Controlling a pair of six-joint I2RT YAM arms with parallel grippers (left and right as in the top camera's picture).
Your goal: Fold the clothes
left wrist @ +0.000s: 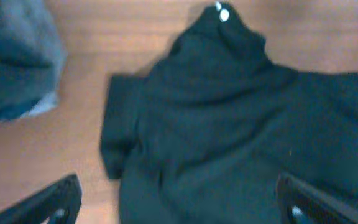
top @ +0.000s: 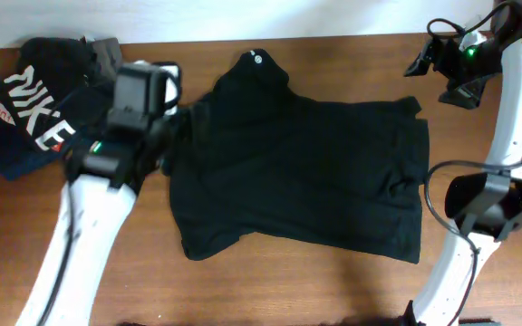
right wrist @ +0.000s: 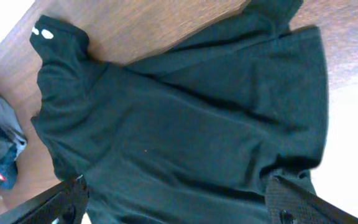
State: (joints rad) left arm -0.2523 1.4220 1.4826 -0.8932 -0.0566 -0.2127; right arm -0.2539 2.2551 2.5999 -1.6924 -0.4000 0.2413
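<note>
T-shirt (top: 306, 172) lies spread flat; left gripper (left wrist: 179, 208) and right gripper (right wrist: 179, 205) hover by it, fingers wide, empty, probably lining up fold corners.

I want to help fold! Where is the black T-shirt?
In the overhead view, the black T-shirt lies spread out in the middle, just right of the NIKE garment.

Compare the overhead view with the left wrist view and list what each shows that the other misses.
Only overhead: the white NIKE lettering on the dark garment, the right arm, and the T-shirt as far as its hem. Only left wrist: the open left gripper, its fingers at the bottom corners. Both: the T-shirt on the wooden table, white mark at its collar.
</note>
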